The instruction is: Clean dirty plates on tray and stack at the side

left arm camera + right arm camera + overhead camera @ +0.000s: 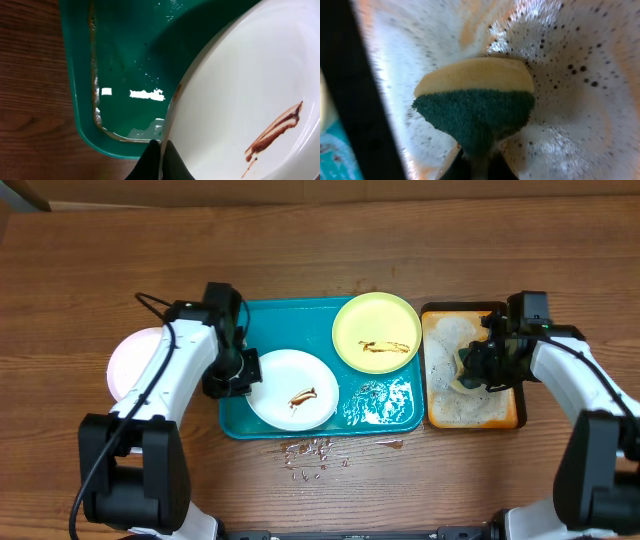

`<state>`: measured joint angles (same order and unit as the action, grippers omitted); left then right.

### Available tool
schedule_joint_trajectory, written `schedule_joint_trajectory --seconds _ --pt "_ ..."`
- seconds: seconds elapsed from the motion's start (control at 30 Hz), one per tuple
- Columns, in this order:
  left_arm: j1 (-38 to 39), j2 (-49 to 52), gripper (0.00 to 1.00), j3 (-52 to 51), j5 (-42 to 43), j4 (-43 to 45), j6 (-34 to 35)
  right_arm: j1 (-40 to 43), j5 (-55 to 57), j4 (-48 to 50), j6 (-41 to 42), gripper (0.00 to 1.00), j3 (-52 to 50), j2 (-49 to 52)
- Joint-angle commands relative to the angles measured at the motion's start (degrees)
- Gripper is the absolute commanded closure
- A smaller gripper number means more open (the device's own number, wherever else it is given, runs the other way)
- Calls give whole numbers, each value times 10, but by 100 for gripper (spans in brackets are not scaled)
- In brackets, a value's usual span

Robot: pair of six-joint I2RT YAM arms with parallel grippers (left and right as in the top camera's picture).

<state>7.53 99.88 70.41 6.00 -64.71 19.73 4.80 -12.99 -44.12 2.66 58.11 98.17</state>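
The teal tray [290, 315] holds a white plate [292, 389] with a brown smear at its front left and a pale yellow-green plate [376, 330] with a brown smear at its back right. My left gripper [243, 370] is shut on the white plate's left rim [172, 120], with the tray's wet corner [82, 125] beside it. A third, pale plate [130, 365] lies on the table left of the tray, partly under my left arm. My right gripper [480, 367] is shut on a yellow and green sponge [475, 102] over the foamy orange tray [505, 418].
Soapy water pools in the teal tray's front right corner [380, 402]. Water drops lie on the wood in front of the tray [315, 452]. The orange tray sits right against the teal tray's right side.
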Motion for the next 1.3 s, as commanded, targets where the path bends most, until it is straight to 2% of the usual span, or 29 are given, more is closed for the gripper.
schedule_joint_trajectory --seconds 0.0,0.17,0.33,0.7,0.87,1.07,1.27 --pt "23 -5 96 -6 -40 5 37 0 5 9 -10 96 -4 32" --pt "51 -5 96 -6 -52 8 49 0 5 12 -1 96 -4 72" --pt "69 -5 96 -6 -51 8 50 0 -24 0 5 96 3 71" --pt "75 -5 96 -6 -49 -2 50 -2 -38 -151 5 96 151 36" --pt "76 -5 96 -6 -48 -2 52 -21 -36 -163 5 96 160 -5" --pt "79 -5 96 -6 -36 2 52 -90 -64 -171 -2 96 159 -14" --pt "97 -5 96 -6 -36 11 52 -211 -141 -123 9 96 158 -14"
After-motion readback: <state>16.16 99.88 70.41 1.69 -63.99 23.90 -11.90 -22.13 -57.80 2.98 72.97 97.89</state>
